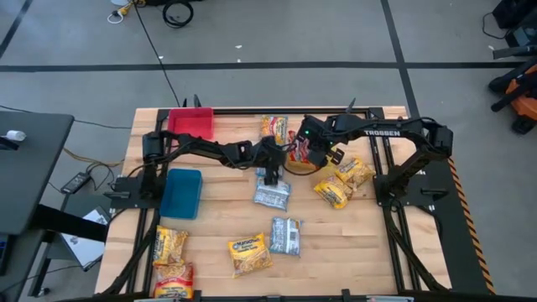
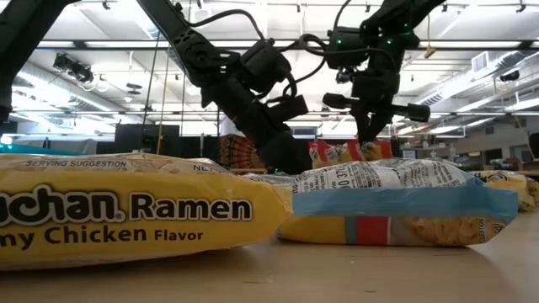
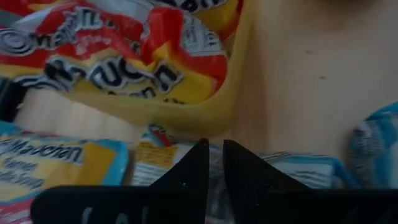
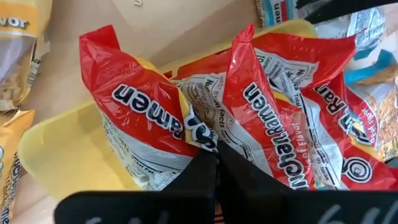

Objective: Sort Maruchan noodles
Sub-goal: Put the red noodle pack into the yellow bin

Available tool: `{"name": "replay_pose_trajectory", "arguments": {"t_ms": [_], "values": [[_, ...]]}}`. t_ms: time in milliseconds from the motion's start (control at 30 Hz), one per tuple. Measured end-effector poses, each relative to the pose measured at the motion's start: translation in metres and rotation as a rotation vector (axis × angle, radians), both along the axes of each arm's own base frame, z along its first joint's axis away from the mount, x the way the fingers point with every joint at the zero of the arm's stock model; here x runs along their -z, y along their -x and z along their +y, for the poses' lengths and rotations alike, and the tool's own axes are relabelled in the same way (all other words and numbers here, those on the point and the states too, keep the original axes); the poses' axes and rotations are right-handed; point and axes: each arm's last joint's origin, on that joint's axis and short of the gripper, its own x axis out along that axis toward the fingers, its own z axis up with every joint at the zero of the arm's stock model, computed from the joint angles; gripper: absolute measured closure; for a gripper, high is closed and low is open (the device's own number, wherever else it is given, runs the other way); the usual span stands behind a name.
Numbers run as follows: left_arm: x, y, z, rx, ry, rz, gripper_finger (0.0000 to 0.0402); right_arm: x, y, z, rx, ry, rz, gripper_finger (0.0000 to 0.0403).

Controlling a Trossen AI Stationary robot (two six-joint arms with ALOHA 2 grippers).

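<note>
Red noodle packets (image 4: 267,118) stand and lean inside a yellow bin (image 4: 68,155), near the table's middle (image 1: 295,165). My right gripper (image 4: 216,160) is above that bin, shut among the packets. A silver-blue packet (image 1: 273,195) lies flat on the table beside the bin. My left gripper (image 3: 214,152) points down at its far edge, fingers almost together. Another silver-blue packet (image 1: 285,236) and several yellow packets (image 1: 250,254) (image 1: 334,191) (image 1: 170,247) lie flat around the table. My left gripper hovers over the silver-blue packet at its far edge (image 3: 186,163), next to the yellow bin, coming from above and pointing down. The packet lies flat on the table. My right gripper is shut from above on a red packet at its upper part (image 4: 205,134). Its own fingers hide the exact place. The packet stands tilted in the yellow bin.
A red bin (image 1: 191,123) sits at the table's far left and a blue bin (image 1: 182,193) at the left middle. One more packet (image 1: 273,127) lies near the far edge. Bare wood shows at the near right (image 1: 352,252).
</note>
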Motion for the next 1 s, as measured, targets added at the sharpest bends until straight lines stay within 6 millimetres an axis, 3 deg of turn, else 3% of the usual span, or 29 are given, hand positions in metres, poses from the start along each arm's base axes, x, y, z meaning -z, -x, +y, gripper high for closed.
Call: {"name": "replay_pose_trajectory", "arguments": {"t_ms": [200, 400, 567, 667, 833, 1000], "values": [[0.0, 0.001, 0.002, -0.02, -0.063, 0.017, 0.0349, -0.012, 0.004, 0.003, 0.109, 0.023, -0.059, 0.0367], [-0.002, 0.001, 0.011, -0.075, -0.089, 0.0, 0.0349, -0.036, 0.016, 0.009, 0.225, 0.013, -0.172, 0.0297], [-0.002, 0.004, 0.02, -0.131, -0.057, -0.015, 0.0349, -0.049, 0.036, -0.004, 0.381, 0.024, -0.21, 0.0248], [-0.003, 0.004, 0.022, -0.138, -0.056, -0.021, 0.0349, -0.044, 0.046, -0.021, 0.473, 0.021, -0.198, 0.0241], [-0.004, 0.0, 0.022, -0.146, -0.048, -0.079, 0.0349, -0.014, 0.055, -0.041, 0.494, 0.041, -0.149, 0.0247], [0.005, -0.004, 0.018, -0.108, 0.013, -0.1, 0.0349, 0.012, 0.052, -0.036, 0.446, -0.044, -0.089, 0.026]]}}
